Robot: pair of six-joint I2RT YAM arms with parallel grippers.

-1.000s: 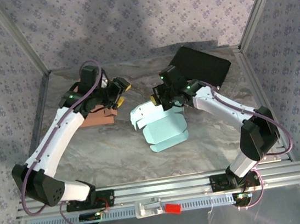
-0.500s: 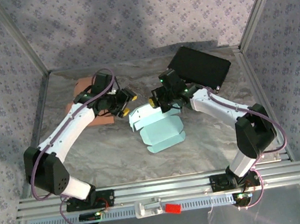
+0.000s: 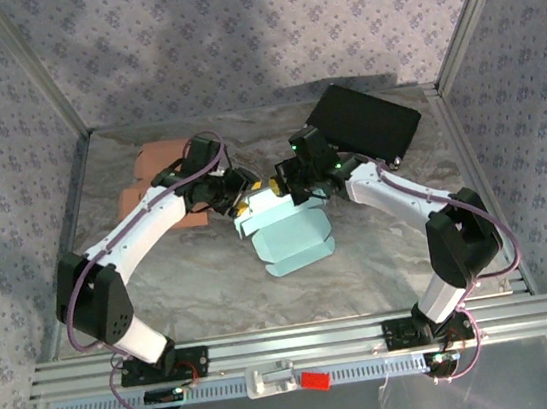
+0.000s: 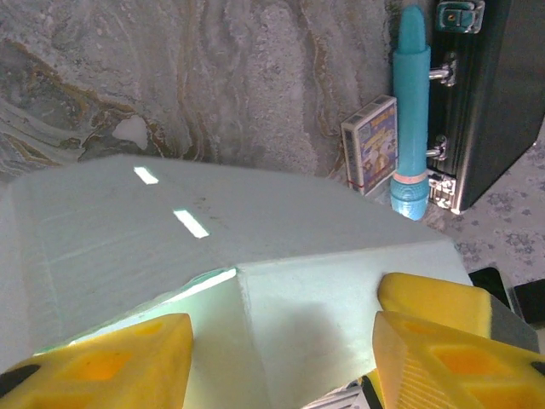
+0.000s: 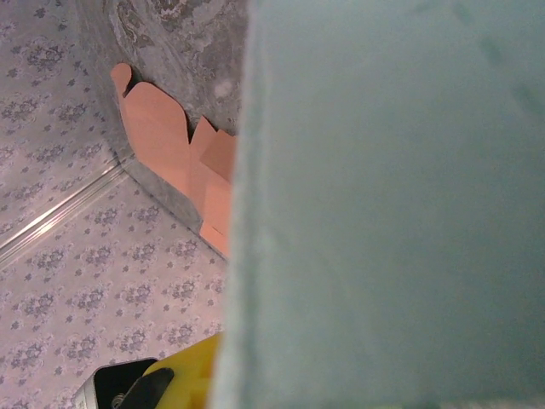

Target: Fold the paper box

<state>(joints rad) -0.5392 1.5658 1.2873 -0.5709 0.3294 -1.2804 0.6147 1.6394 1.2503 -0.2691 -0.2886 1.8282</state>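
The left gripper (image 4: 279, 341) stands with yellow fingers (image 4: 102, 362) apart, straddling a raised flap of the pale blue paper box (image 3: 296, 240), which lies mid-table between the arms. The right gripper (image 3: 289, 184) is pinched shut on the box's far edge. If the left jaws close off the crease, the flap may buckle, or the sheet may pull free of the right's pinch.

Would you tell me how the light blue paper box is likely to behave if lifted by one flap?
The paper box is thin, creased sheet, so it would probably flex and sag. It looks light, likely sliding on the marbled table when nudged rather than tipping.
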